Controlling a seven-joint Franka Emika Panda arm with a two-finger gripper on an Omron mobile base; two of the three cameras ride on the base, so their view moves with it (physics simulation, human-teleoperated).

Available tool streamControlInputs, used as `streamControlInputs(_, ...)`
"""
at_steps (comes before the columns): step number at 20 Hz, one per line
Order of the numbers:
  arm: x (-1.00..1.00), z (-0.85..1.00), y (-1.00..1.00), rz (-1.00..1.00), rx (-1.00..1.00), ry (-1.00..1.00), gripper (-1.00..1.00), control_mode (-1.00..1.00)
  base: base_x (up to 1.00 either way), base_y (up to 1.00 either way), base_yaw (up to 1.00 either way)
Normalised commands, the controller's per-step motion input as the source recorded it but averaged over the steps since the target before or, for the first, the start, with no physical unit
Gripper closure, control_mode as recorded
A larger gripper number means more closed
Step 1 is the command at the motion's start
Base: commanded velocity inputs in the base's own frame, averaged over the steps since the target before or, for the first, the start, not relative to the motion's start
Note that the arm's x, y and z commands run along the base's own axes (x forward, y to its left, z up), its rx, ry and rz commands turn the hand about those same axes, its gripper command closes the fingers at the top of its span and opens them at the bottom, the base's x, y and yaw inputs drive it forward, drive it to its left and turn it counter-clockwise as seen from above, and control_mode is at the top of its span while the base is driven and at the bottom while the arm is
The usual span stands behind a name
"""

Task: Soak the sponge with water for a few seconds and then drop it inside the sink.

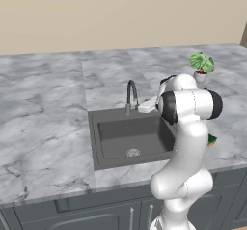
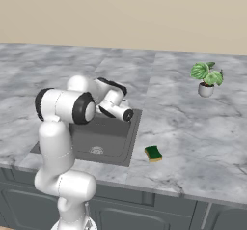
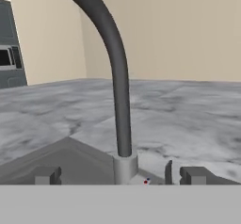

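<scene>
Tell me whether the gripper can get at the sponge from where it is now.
Probably yes. The gripper is open and empty at the base of the faucet, while the sponge lies alone on the counter right of the sink, with nothing on it or between them.

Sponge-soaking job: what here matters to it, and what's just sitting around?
For the job: sponge lying on the counter, sink, faucet, open gripper at the faucet's base.
Lying about: potted plant, marble counter.
</scene>
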Motion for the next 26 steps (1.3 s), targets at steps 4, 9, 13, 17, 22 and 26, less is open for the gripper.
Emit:
streamControlInputs(4,0.23,-0.32,0.00,0.00,0.00,0.00,-1.00,-1.00,0.00,0.00,0.00)
streamControlInputs(9,0.19,-0.33,0.00,0.00,0.00,0.00,-1.00,-1.00,0.00,0.00,0.00)
streamControlInputs(13,0.22,-0.18,0.00,0.00,0.00,0.00,-1.00,-1.00,0.00,0.00,0.00)
streamControlInputs(17,0.19,-0.11,0.00,0.00,0.00,0.00,-1.00,-1.00,0.00,0.00,0.00)
streamControlInputs(22,0.20,-0.04,0.00,0.00,0.00,0.00,-1.00,-1.00,0.00,0.00,0.00)
streamControlInputs(26,0.28,0.00,0.00,0.00,0.00,0.00,-1.00,-1.00,0.00,0.00,0.00)
